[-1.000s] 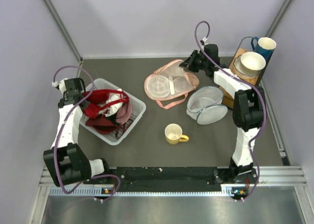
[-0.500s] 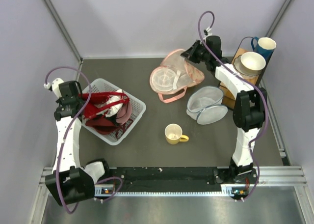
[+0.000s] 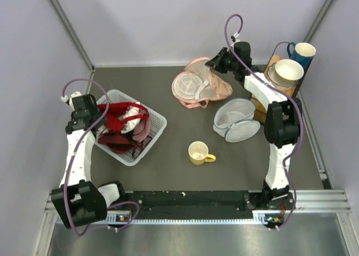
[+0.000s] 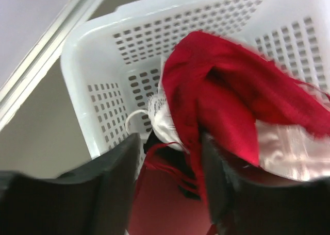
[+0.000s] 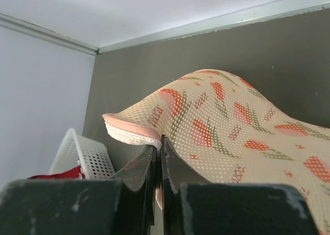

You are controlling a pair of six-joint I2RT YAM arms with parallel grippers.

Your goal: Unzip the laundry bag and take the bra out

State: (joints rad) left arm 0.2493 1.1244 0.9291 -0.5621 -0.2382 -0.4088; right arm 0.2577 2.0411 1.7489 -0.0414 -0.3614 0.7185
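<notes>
The laundry bag (image 3: 208,85), peach-pink mesh with red prints, is at the back middle of the table. My right gripper (image 3: 216,62) is shut on its pink-trimmed rim and holds that edge up off the table. The right wrist view shows the rim pinched between the closed jaws of the right gripper (image 5: 159,145), with the bag (image 5: 232,127) draping away to the right. A red bra (image 3: 119,117) lies in the white basket (image 3: 156,128) at the left. My left gripper (image 3: 99,113) hovers over it. In the left wrist view the left gripper (image 4: 170,140) is open, with the bra (image 4: 221,85) between and beyond the fingers.
A yellow mug (image 3: 199,152) stands in the middle front. A round white mesh container with blue trim (image 3: 235,121) lies right of centre. A wooden rack with bowls (image 3: 286,72) and a blue cup (image 3: 304,53) stand at the back right. Paler garments share the basket.
My left gripper has opened over the basket, letting go of the red bra. My right gripper has lifted the bag's rim up and back.
</notes>
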